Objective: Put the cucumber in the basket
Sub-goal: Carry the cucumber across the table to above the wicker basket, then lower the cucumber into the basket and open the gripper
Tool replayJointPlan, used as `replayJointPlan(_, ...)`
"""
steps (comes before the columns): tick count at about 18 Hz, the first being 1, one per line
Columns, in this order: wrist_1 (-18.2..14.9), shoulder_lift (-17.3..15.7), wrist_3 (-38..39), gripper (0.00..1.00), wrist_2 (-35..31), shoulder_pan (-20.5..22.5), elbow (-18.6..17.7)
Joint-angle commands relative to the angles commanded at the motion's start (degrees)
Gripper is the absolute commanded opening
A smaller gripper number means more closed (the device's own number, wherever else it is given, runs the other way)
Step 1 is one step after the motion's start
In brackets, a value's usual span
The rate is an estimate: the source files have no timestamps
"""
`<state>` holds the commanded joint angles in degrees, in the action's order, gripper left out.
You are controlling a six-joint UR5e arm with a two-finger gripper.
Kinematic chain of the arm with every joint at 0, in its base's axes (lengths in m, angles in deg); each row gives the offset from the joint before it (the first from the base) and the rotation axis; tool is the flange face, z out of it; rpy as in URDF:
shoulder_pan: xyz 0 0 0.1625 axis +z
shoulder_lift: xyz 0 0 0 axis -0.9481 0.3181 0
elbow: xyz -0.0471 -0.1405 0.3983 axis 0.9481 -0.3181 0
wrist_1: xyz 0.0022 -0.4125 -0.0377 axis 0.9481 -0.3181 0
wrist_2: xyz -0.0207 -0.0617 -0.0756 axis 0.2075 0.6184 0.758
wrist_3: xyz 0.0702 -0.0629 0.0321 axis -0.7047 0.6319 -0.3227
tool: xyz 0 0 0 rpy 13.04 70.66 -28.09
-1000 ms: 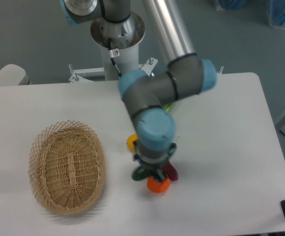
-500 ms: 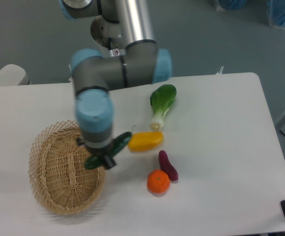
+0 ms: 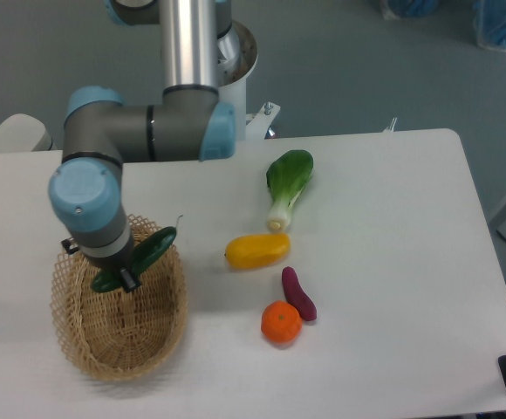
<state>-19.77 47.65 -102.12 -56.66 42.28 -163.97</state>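
Cucumber point(image 3: 148, 251) in hand point(image 3: 124, 272) above basket point(image 3: 167, 336) (vegetables point(image 3: 257, 250) well apart)

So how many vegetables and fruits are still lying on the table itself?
4: bok choy toward the back, yellow vegetable in front of it, purple one and orange nearest the front. The cucumber is held over the basket. The arm may hide others.

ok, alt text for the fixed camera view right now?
A robot arm's gripper holds a dark green cucumber over a wicker basket at the left of a white table. To the right lie a bok choy, a yellow vegetable, a purple vegetable and an orange.
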Motion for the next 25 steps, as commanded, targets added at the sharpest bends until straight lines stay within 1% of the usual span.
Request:
replayJointPlan(2,0.1,0.7,0.0,0.12,0.1,0.0,0.1)
replayJointPlan(8,2.4,2.5,1.8,0.13,0.8,-0.4,0.1)
replayJointPlan(11,2.6,2.8,1.8,0.17,0.8,-0.5,0.1)
replayJointPlan(12,2.6,2.9,1.8,0.23,0.8,-0.5,0.2)
replayJointPlan(13,2.6,2.9,1.7,0.35,0.8,-0.5,0.2)
replayJointPlan(14,2.6,2.8,1.6,0.59,0.9,-0.5,0.2)
replayJointPlan(15,2.8,2.8,1.3,1.0,0.9,-0.5,0.1)
replayJointPlan(21,2.6,1.4,1.6,1.0,0.8,0.2,1.5)
replayJointPlan(25,2.0,1.0,1.1,1.0,0.9,4.6,4.1)
